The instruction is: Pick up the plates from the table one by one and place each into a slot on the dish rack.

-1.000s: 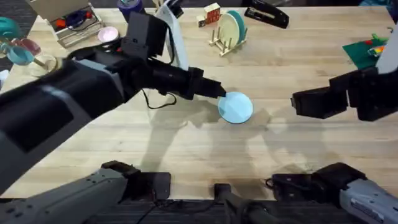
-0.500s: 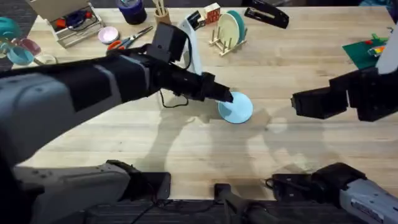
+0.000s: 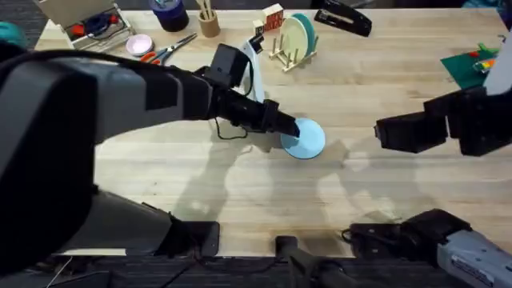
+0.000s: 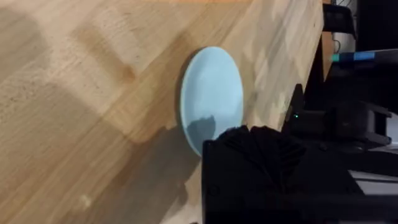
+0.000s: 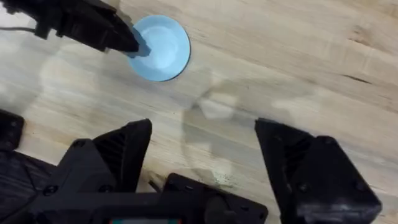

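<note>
Light blue round plate (image 3: 304, 138) lying flat near the centre of the light wooden plank counter (image 3: 240, 192). The left gripper (image 3: 288, 126) reaches across from the left and is coming down over the plate's far-left part; its fingers do not pinch the rim. The right gripper (image 5: 202, 155) hovers to the right, well apart from the plate, with its jaws spread wide and empty. A pale cream-yellow plate (image 3: 294, 35) stands on edge in the small wooden dish rack (image 3: 290, 56) at the counter's far side.
</note>
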Controlling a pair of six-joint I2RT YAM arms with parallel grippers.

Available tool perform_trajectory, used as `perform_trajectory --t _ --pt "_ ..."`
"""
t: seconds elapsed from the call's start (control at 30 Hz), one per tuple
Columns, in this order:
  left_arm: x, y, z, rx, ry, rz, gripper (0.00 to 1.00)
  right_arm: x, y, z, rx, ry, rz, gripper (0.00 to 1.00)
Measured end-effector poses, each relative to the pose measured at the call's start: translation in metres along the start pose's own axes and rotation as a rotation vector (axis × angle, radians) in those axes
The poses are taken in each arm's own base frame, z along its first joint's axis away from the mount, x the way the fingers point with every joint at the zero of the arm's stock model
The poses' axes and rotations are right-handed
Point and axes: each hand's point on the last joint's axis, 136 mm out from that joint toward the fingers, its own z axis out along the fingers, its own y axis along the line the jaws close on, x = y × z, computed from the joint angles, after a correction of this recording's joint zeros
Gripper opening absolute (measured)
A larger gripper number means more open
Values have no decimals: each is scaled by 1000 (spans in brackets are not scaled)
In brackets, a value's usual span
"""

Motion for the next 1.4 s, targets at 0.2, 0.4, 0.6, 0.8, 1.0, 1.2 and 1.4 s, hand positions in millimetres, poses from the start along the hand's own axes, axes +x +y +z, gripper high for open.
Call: perform_trajectory --t 0.2,0.4,0.6,0.8,1.0,1.2,1.4 --pt "4 8 5 -1 17 -26 43 0 0 0 0 0 0 996" --pt "6 11 7 -2 23 -34 43 0 0 0 0 0 0 996" --pt "10 22 15 8 42 -63 43 0 0 0 0 0 0 995" --pt "6 25 20 34 31 -55 42 3 0 0 0 10 0 995" --pt "6 25 23 64 35 -77 42 6 0 0 1 23 1 996" --pt "6 24 23 66 36 -84 42 6 0 0 1 24 1 996" --pt "6 24 23 67 36 -84 43 8 0 6 2 32 36 995"
